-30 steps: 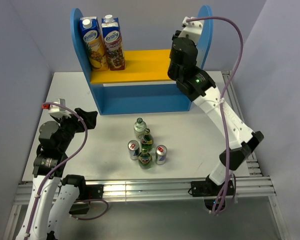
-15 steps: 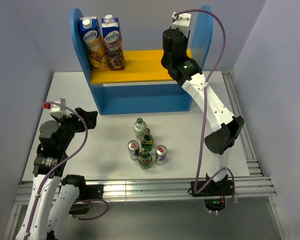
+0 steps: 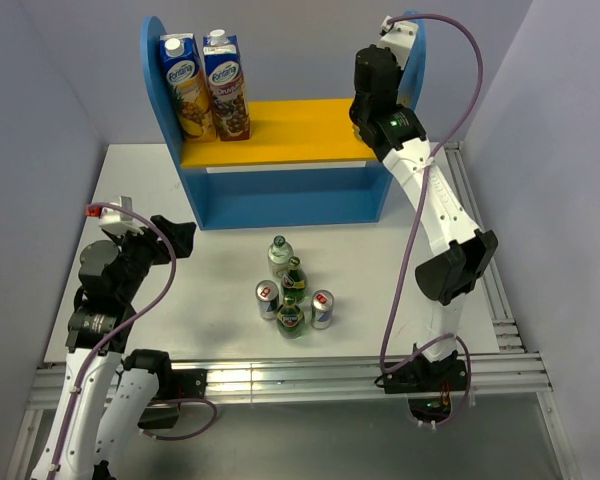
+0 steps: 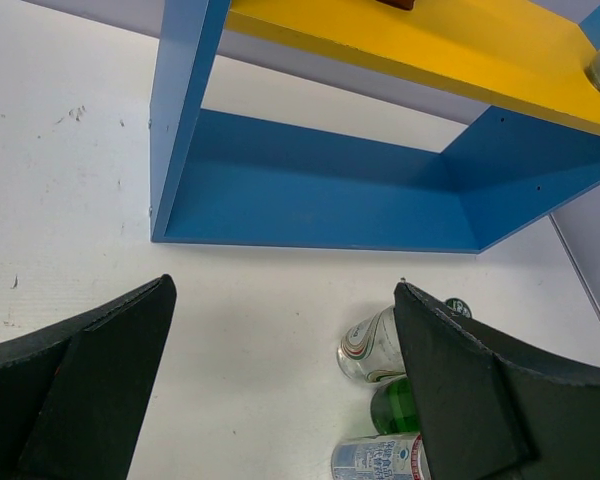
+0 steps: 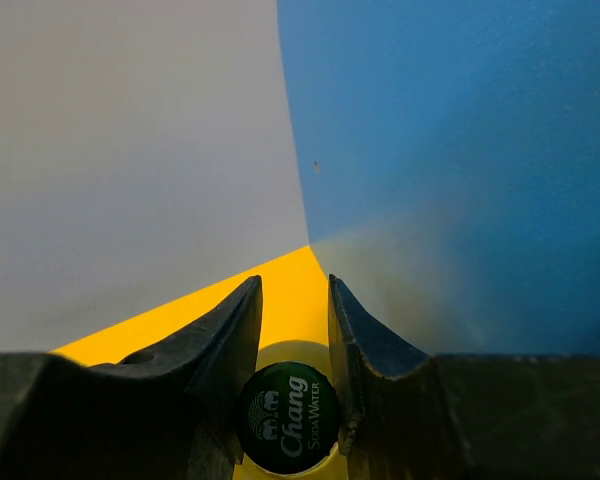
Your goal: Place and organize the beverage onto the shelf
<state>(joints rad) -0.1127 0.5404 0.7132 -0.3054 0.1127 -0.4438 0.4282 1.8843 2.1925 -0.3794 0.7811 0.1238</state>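
In the right claw, a bottle, body hidden under its cap.

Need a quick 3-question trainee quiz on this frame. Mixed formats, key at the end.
1. Count: how many drinks stand on the table?
2. True or false: the left end effector is clamped on a can.
3. Pick one: the green-capped bottle in the right end effector is (A) down on the table, (B) at the right end of the yellow board, next to the blue side panel, (C) in the lower compartment.

Key: 1) five; 2) false, it is open and holds nothing; 3) B.
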